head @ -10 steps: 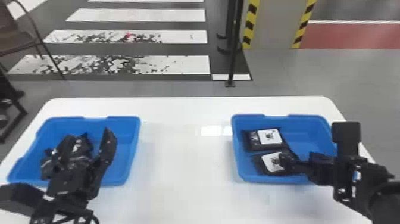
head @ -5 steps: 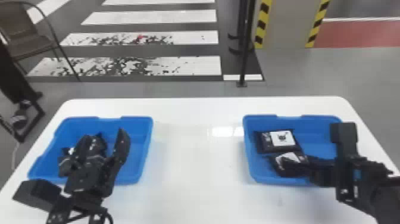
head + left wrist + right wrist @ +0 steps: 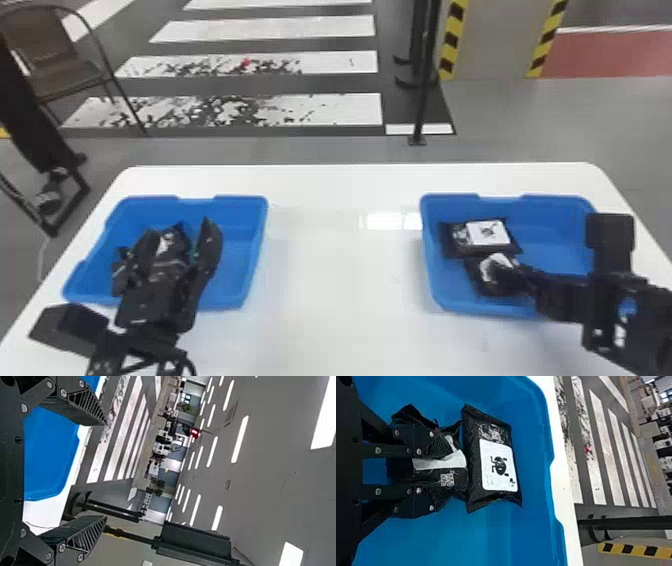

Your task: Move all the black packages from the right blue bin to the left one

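Observation:
My right gripper (image 3: 520,275) is down in the right blue bin (image 3: 555,240), on the nearer black package (image 3: 487,280). In the right wrist view my right gripper (image 3: 441,471) is shut on that package (image 3: 455,461), which bunches up between the fingers. Just beyond it a second black package (image 3: 498,465) with a white label lies flat on the bin floor. My left gripper (image 3: 177,235) stands open over the left blue bin (image 3: 240,265), above crumpled black packages (image 3: 170,240); the left wrist view has my left gripper (image 3: 106,471) with nothing between its fingertips.
Both bins stand on a white table (image 3: 345,300), with a wide stretch of tabletop between them. Behind the table are a chair (image 3: 55,60) at the left and a black pole (image 3: 425,90).
The head view has shifted, so the whole scene sits farther right in it. The right gripper has closed on the nearer package, whose label is now crumpled. The left arm looks unchanged over its bin.

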